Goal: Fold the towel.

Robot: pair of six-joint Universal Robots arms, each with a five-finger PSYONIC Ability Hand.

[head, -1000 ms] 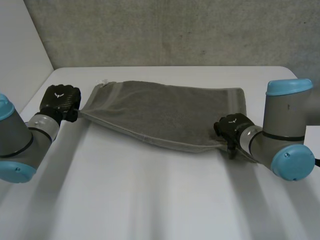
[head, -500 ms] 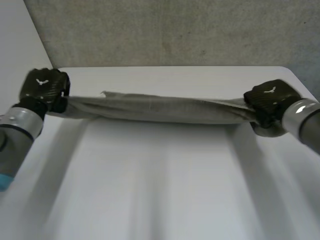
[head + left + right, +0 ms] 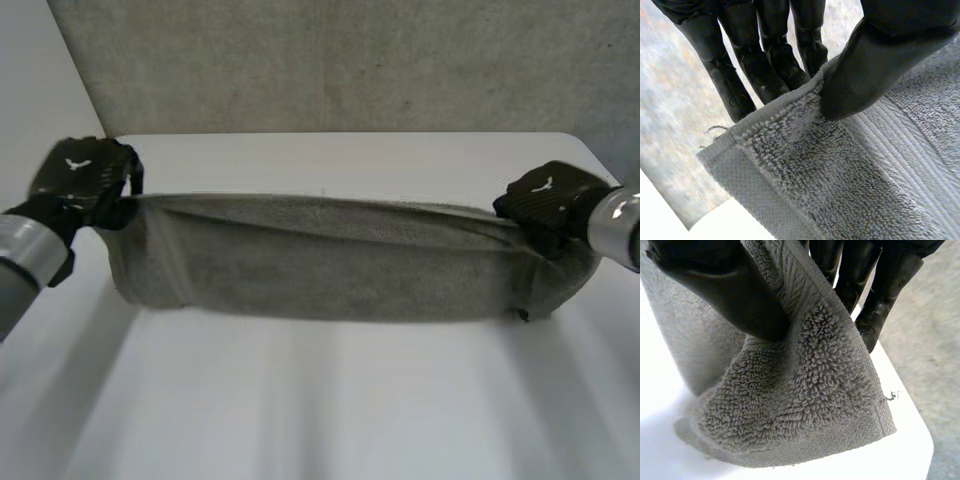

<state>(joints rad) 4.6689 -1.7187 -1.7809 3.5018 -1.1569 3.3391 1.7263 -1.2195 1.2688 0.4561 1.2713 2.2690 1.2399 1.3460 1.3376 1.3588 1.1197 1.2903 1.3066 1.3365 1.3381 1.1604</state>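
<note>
A grey towel (image 3: 330,260) hangs stretched between my two hands above the white table (image 3: 330,400), its lower edge sagging toward the tabletop. My left hand (image 3: 82,180) pinches the towel's left corner. In the left wrist view the thumb (image 3: 865,70) presses the towel (image 3: 840,185) against the straight fingers (image 3: 760,60). My right hand (image 3: 548,200) pinches the right corner. In the right wrist view its thumb (image 3: 735,295) clamps the towel (image 3: 790,400) against the fingers (image 3: 875,285).
A grey wall (image 3: 350,60) rises behind the table's far edge. Bare tabletop lies in front of the towel.
Both hands have lifted the towel off the table and moved apart. The right hand closed on its corner. The towel went from lying flat to hanging taut between the hands.
</note>
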